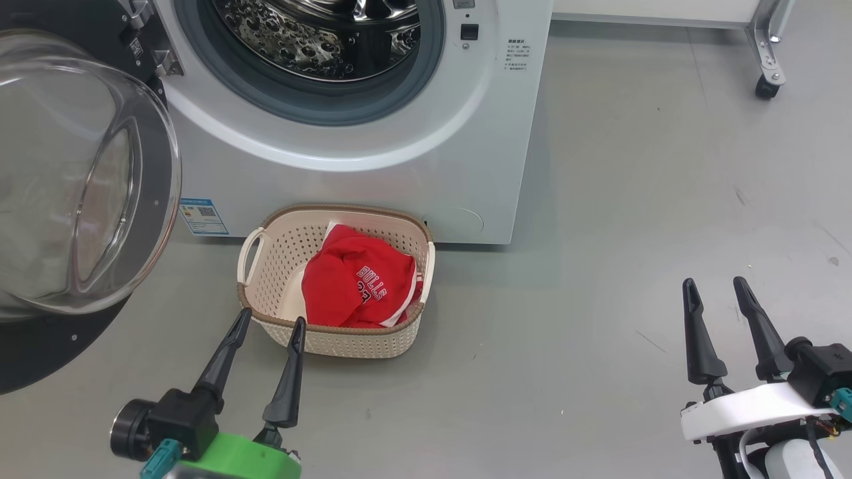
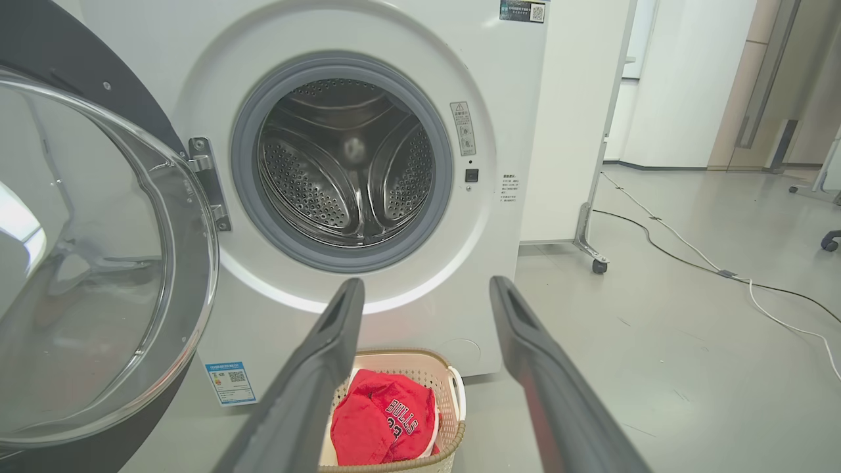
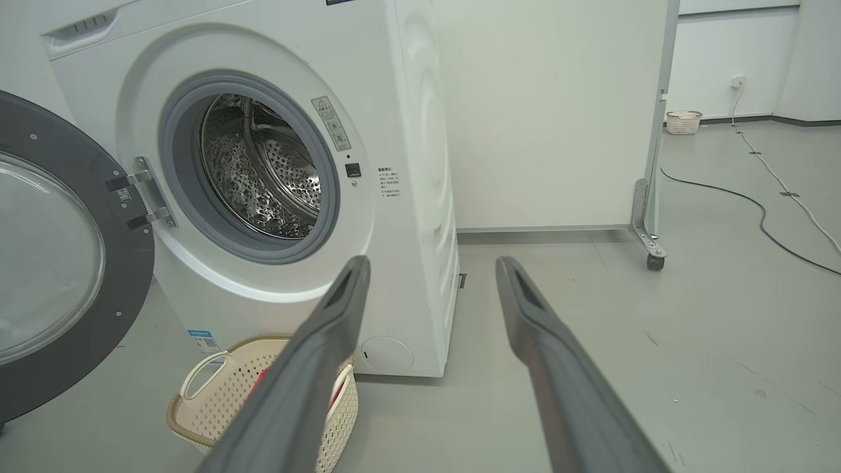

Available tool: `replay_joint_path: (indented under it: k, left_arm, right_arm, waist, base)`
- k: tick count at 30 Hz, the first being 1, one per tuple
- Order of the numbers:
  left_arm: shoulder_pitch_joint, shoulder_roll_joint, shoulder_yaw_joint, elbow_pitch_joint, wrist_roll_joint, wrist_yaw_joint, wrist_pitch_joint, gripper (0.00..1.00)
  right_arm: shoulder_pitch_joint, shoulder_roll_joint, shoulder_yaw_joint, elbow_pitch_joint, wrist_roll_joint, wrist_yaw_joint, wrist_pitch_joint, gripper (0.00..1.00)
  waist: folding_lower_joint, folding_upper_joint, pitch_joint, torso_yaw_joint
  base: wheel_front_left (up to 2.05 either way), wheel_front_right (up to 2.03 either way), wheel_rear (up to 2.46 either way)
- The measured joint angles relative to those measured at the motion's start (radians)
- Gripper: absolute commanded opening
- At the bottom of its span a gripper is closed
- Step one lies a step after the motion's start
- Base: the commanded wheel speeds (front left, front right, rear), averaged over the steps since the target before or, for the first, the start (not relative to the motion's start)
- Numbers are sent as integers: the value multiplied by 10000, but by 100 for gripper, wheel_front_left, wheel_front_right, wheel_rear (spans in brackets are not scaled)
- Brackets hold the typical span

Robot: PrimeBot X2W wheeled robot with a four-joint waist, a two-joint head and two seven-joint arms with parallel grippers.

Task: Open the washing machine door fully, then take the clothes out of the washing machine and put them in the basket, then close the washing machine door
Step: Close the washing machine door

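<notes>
The white washing machine (image 1: pixel 373 179) (image 2: pixel 460 59) (image 3: pixel 420 197) stands ahead, its steel drum (image 2: pixel 348 177) showing no garments inside. Its washing machine door (image 1: pixel 73 199) (image 2: pixel 92 263) (image 3: pixel 52 263) is swung wide open to the left, glass bowl facing out. On the floor before the washer sits the cream basket (image 1: pixel 279 246) (image 2: pixel 453 394) (image 3: pixel 210 394) holding the red clothes (image 1: pixel 356 283) (image 2: pixel 384 424) printed "BULLS". My left gripper (image 1: pixel 271 322) (image 2: pixel 427 289) hangs open just in front of the basket's near rim, empty. To the right over bare floor, my right gripper (image 1: pixel 713 285) (image 3: pixel 433 269) is open and empty.
A white panel on a wheeled frame (image 2: pixel 594 263) (image 3: pixel 650 256) stands right of the washer. Cables (image 2: pixel 723 272) (image 3: pixel 755 210) run across the grey floor at the far right. A small second basket (image 3: pixel 683 121) sits by the far wall.
</notes>
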Motion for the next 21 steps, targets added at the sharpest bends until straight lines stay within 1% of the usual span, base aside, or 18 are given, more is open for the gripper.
replay_joint_path:
  k: [15, 21]
  left_arm:
    - [115, 0, -2, 65, 2, 0, 0, 100]
    - [111, 0, -178, 65, 13, 0, 2, 100]
  right_arm:
    - [0, 13, -44, 4, 2, 0, 0, 100]
    - [38, -15, -222, -82, 2, 0, 0, 100]
  waist:
    - [0, 0, -14, 43]
    - [0, 0, 117, 254]
  base:
    - [0, 0, 0]
    - [0, 0, 0]
